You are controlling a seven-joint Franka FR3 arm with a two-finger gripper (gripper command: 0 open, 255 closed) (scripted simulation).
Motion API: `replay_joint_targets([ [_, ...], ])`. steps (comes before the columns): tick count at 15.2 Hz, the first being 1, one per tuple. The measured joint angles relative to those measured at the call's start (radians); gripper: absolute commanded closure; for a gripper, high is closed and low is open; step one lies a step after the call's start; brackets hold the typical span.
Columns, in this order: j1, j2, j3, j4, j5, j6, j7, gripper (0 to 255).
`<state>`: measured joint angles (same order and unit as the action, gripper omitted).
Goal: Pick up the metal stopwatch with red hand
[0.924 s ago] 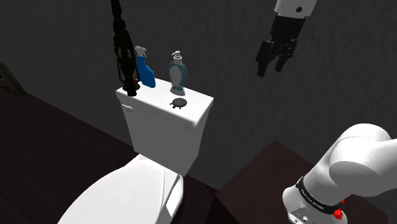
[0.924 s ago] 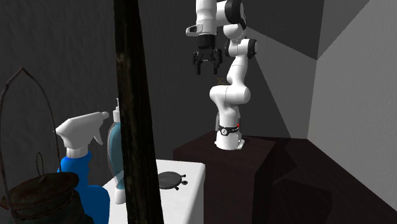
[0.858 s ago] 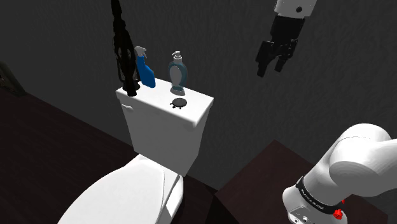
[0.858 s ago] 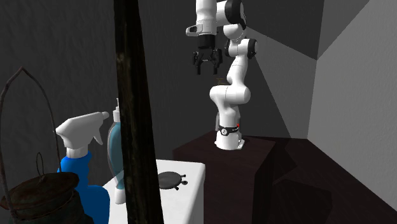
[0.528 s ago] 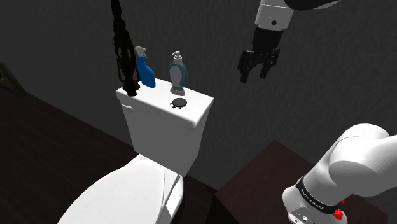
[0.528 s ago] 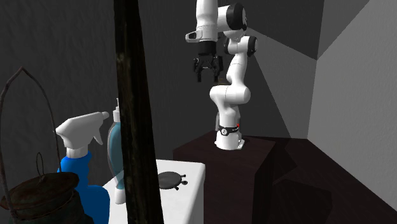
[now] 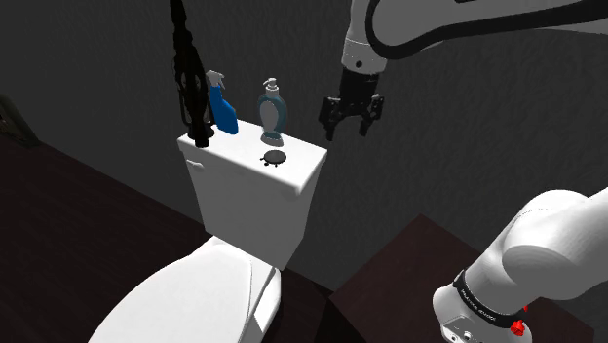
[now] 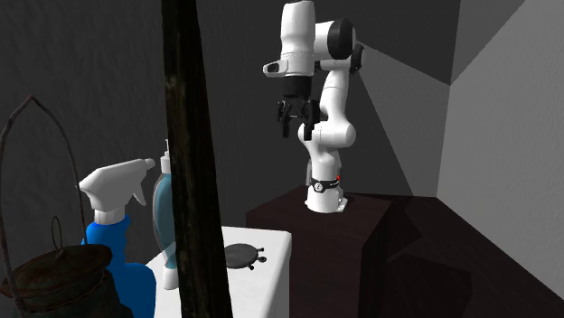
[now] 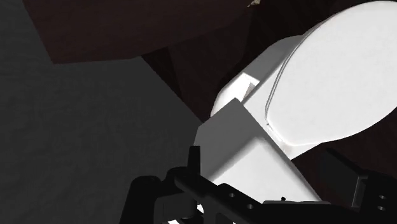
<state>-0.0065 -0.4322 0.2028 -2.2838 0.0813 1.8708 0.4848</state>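
Nearest the shoulder camera, the arm's white base (image 7: 531, 258) is sitting on its dark stand (image 7: 390, 278). Toward that view's left, the closed toilet lid (image 7: 185, 292) is lying low. Behind it the white tank (image 7: 258, 200) is standing against the grey wall (image 7: 88, 58).

The stopwatch (image 7: 275, 156) is lying flat on the tank's top, just in front of a teal soap dispenser (image 7: 272, 109). It is showing as a small dark disc, and its hand is probably too small to make out from here. A blue spray bottle (image 7: 223, 107) is standing beside the dispenser on the shoulder view's left. A tall black object (image 7: 187, 68) is rising from the tank's corner just past the bottle.

The tool (image 7: 349, 129) is hanging in the air above and beyond the tank's edge on the shoulder view's right. It is well apart from the stopwatch and pointing downward, with its fingers spread and nothing between them. In the wrist view the tank and toilet lid are lying below it.
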Motion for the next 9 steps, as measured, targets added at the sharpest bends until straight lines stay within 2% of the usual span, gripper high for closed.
replay_joint_targets([
  [4, -0.015, 0.133, 0.045, 0.043, -0.018, 0.101, 0.109, 0],
  [9, -0.028, 0.326, 0.086, 0.133, -0.073, 0.21, 0.255, 0],
])
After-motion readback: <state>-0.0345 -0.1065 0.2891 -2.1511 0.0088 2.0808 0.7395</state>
